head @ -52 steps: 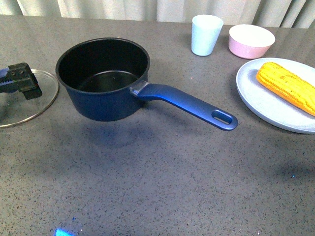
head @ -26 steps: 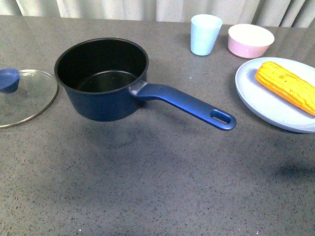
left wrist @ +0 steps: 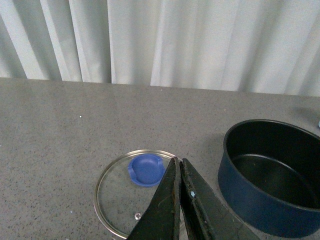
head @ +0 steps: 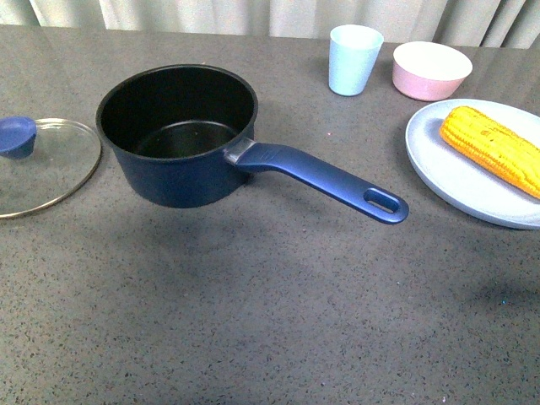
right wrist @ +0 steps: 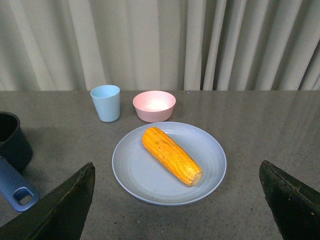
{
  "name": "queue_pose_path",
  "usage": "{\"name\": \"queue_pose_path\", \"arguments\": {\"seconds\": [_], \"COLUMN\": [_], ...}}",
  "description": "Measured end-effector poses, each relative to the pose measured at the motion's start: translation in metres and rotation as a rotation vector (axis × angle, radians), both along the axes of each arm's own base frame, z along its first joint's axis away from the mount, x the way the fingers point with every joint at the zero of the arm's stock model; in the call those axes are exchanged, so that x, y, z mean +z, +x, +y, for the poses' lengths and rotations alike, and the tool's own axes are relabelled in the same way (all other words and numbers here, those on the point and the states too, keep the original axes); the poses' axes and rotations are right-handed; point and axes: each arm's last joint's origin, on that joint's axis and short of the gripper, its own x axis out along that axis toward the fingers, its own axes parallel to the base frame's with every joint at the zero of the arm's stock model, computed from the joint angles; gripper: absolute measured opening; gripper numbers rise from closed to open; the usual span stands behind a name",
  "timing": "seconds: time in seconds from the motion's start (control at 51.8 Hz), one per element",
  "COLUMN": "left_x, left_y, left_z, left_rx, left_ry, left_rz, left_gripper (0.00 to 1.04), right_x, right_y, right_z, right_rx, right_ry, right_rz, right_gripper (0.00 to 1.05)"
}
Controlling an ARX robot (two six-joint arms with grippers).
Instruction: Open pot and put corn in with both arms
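Note:
The navy pot [head: 177, 135] stands open on the table, its black inside bare and its long handle [head: 325, 180] pointing right. Its glass lid [head: 38, 164] with a blue knob [head: 17, 135] lies flat to the pot's left. The yellow corn [head: 494, 149] rests on a pale blue plate [head: 460, 181] at the right. No arm shows in the front view. In the left wrist view my left gripper [left wrist: 178, 167] is shut with nothing in it, above the lid [left wrist: 120, 197] and beside the pot [left wrist: 272, 175]. My right gripper [right wrist: 177, 202] is wide open, well above the plate [right wrist: 135, 172] and the corn [right wrist: 171, 155].
A light blue cup [head: 353, 59] and a pink bowl [head: 431, 70] stand at the back, beyond the plate. Curtains hang behind the table's far edge. Grey tabletop stretches in front of the pot.
One second ago my left gripper was over the lid at the front view's left edge; it has since left that view, and the lid lies uncovered.

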Motion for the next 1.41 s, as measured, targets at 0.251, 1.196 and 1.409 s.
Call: {"name": "queue_pose_path", "arguments": {"seconds": [0.251,1.196,1.409], "left_x": [0.011,0.027,0.027], "left_y": [-0.028,-0.072,-0.076], "left_z": [0.0,0.0,0.0], "left_rx": [0.0,0.0,0.0], "left_ry": [0.004,0.004,0.004], "left_rz": [0.016,-0.036,-0.037], "left_gripper": [0.02,0.02,0.02], "right_x": [0.0,0.0,0.0], "right_y": [0.0,0.0,0.0], "right_z": [0.0,0.0,0.0], "right_rx": [-0.001,0.0,0.0], "right_ry": [0.0,0.0,0.0], "right_rz": [0.0,0.0,0.0], "right_gripper": [0.96,0.96,0.96]}}
